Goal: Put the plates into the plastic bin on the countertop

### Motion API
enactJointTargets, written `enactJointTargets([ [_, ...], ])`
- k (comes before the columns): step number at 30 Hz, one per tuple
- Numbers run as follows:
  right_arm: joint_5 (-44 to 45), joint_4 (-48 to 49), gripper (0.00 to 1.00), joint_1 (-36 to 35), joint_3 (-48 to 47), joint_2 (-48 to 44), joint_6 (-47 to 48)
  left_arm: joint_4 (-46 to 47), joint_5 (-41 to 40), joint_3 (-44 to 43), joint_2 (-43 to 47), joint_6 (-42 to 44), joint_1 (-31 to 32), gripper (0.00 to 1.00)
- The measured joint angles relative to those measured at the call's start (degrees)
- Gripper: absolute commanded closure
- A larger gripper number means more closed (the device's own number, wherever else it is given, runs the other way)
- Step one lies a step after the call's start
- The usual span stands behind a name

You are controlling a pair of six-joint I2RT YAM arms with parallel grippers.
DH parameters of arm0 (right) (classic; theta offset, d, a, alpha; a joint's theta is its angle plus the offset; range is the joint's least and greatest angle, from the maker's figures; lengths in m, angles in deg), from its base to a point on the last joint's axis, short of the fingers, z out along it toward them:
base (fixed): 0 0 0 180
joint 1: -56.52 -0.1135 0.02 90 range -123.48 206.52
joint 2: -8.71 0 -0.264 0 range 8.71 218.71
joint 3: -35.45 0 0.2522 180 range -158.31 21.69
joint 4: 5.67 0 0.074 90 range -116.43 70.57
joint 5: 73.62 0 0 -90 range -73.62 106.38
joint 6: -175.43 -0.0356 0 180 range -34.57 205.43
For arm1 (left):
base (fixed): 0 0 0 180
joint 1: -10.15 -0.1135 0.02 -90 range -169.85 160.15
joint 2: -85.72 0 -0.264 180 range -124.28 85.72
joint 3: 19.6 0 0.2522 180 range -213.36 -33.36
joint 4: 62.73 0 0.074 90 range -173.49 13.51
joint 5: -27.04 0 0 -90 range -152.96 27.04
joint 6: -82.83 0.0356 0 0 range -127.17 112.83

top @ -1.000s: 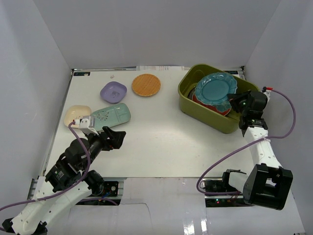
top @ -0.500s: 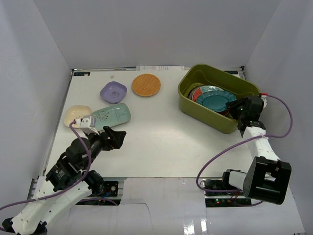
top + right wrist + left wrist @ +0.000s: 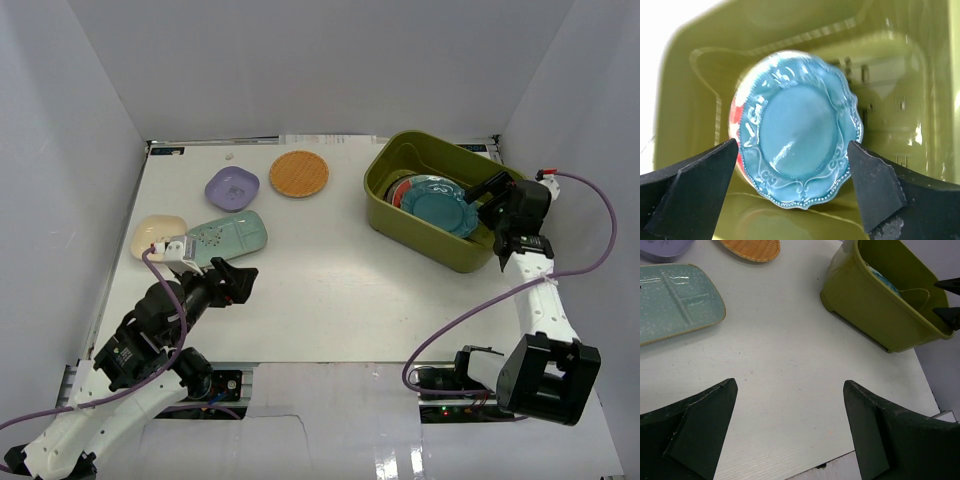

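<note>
A flat white countertop (image 3: 330, 285) sits inside tall white walls (image 3: 330, 70), with the green plastic bin (image 3: 418, 235) at its far right.
The teal plate (image 3: 438, 203) lies in the bin on a red plate (image 3: 401, 191). The orange plate (image 3: 299, 173), lavender plate (image 3: 232, 188), mint plate (image 3: 230, 237) and cream plate (image 3: 153, 236) lie on the left, the cream one near the left edge. Wide white surface shows between them and the bin. The left gripper (image 3: 790, 390) hangs wide open at the front left. The right gripper (image 3: 792, 150) is wide open above the bin, holding nothing.

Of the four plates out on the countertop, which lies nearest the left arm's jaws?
The mint rectangular plate, the only oblong one; the cream plate, lavender plate and orange plate lie farther off.
</note>
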Motion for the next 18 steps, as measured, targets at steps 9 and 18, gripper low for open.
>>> enactJointTargets([
  [9,-2.45,0.07,0.07,-7.80,-4.02,-8.87,2.58,0.00,-0.04,0.00,0.09,0.00,-0.20,0.02],
  [18,3.13,13.11,0.29,-53.20,-5.38,8.31,0.68,-1.09,-3.78,-0.68,2.62,-0.39,-0.57,0.02],
])
